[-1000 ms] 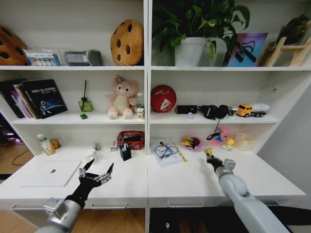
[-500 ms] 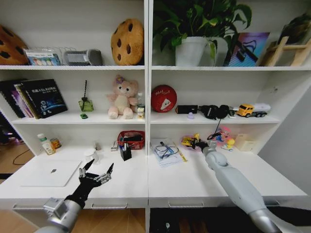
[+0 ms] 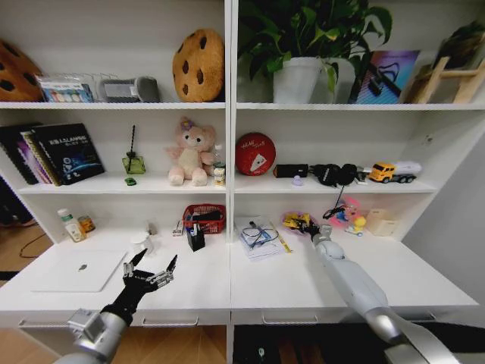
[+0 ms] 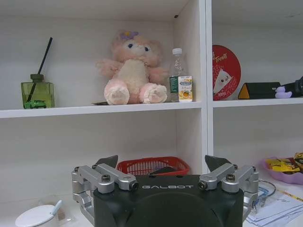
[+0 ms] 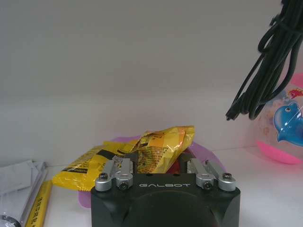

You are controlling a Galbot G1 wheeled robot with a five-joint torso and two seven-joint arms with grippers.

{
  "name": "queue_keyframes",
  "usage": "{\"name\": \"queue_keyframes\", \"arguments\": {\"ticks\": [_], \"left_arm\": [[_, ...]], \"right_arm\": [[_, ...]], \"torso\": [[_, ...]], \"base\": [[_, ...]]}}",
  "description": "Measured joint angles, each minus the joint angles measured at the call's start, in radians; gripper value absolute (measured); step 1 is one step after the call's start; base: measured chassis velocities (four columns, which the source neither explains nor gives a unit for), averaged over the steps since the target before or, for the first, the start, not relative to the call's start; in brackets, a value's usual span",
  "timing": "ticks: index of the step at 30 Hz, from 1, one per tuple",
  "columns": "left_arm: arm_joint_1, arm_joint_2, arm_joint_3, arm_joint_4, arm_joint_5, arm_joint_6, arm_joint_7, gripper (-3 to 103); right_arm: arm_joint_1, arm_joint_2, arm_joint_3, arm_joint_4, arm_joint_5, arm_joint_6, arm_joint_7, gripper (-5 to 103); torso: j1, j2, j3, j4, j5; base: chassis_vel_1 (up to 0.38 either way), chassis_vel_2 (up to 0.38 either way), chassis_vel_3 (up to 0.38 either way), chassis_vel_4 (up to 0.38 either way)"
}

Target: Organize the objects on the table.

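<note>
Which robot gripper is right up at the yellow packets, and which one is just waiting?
The right gripper is at the yellow packets on the purple dish, its fingers around one. The left gripper hangs open over the desk front, holding nothing.

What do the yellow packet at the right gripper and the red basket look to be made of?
The yellow packet looks like thin glossy plastic or foil film: it is crinkled and catches highlights between the right gripper fingers. The red basket appears to be molded plastic, judging by its thick solid rim.

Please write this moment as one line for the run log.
right tool: at yellow packet on purple dish, fingers around it | left tool: open, above table | laptop: untouched
</note>
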Motion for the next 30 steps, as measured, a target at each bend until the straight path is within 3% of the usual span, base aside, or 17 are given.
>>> {"name": "queue_keyframes", "arguments": {"ticks": [7,10,11,13,18,26,30], "left_arm": [[0.0,0.0,0.0,0.0,0.0,0.0,0.0,100],[0.0,0.0,0.0,0.0,0.0,0.0,0.0,100],[0.0,0.0,0.0,0.0,0.0,0.0,0.0,100],[0.0,0.0,0.0,0.0,0.0,0.0,0.0,100],[0.0,0.0,0.0,0.0,0.0,0.0,0.0,100],[0.0,0.0,0.0,0.0,0.0,0.0,0.0,100],[0.0,0.0,0.0,0.0,0.0,0.0,-0.001,100]], "right_arm": [[-0.14,-0.069,0.096,0.225,-0.013,-0.03,0.034,68],[-0.342,-0.137,0.202,0.431,-0.037,-0.028,0.057,85],[-0.342,-0.137,0.202,0.431,-0.037,-0.028,0.057,85],[-0.431,-0.163,0.244,0.492,-0.042,-0.014,0.066,95],[-0.483,-0.159,0.268,0.491,-0.08,0.039,0.097,100],[-0.566,-0.128,0.271,0.575,-0.085,0.005,0.126,100],[-0.689,-0.101,0.286,0.712,-0.09,-0.006,0.128,100]], "torso": [[0.0,0.0,0.0,0.0,-0.0004],[0.0,0.0,0.0,-0.0008,-0.0004],[0.0,0.0,0.0,-0.0008,-0.0004],[0.0,0.0,0.0,-0.0011,-0.0005],[0.0,0.0,0.0,0.0005,-0.0001],[0.0,0.0,0.0,0.0,-0.0004],[0.0,0.0,0.0,-0.0002,-0.0004]], "base": [[0.0,0.0,0.0,0.0],[0.0,0.0,0.0,0.0],[0.0,0.0,0.0,0.0],[0.0,0.0,0.0,0.0],[0.0,0.0,0.0,0.0],[0.0,0.0,0.0,0.0],[0.0,0.0,0.0,0.0]]}}
